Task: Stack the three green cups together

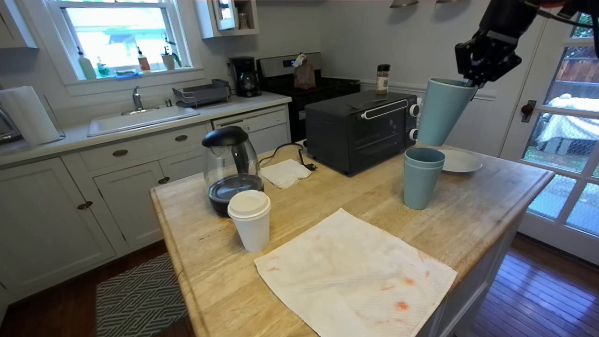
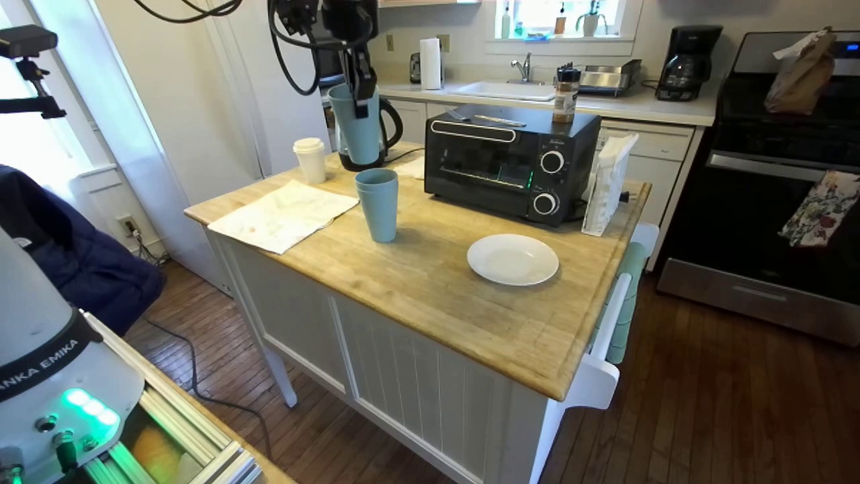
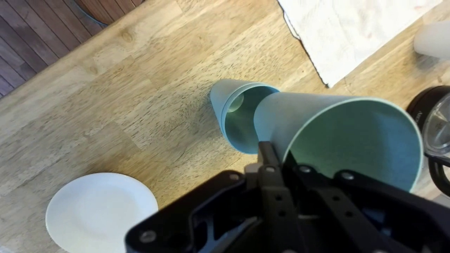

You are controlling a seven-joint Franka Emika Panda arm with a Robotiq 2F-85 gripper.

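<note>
My gripper [image 1: 472,85] is shut on the rim of one pale teal-green cup [image 1: 442,112]. One finger is inside this cup and one outside, as the wrist view [image 3: 279,154] shows. The held cup [image 3: 355,140] is in the air, mouth up and a little tilted. The two other green cups [image 1: 421,182] are nested and stand upright on the wooden table; they also show in an exterior view [image 2: 379,208] and in the wrist view [image 3: 228,95]. The held cup's base is just above their rim and apart from it, partly covering their mouth in the wrist view.
A white plate [image 2: 512,259] lies near the nested cups. A black toaster oven [image 2: 514,161] with a spice jar [image 2: 566,94] on top stands behind. A glass kettle [image 1: 234,173], a white lidded cup [image 1: 250,222] and a paper towel [image 1: 351,276] are on the same table [image 1: 369,196].
</note>
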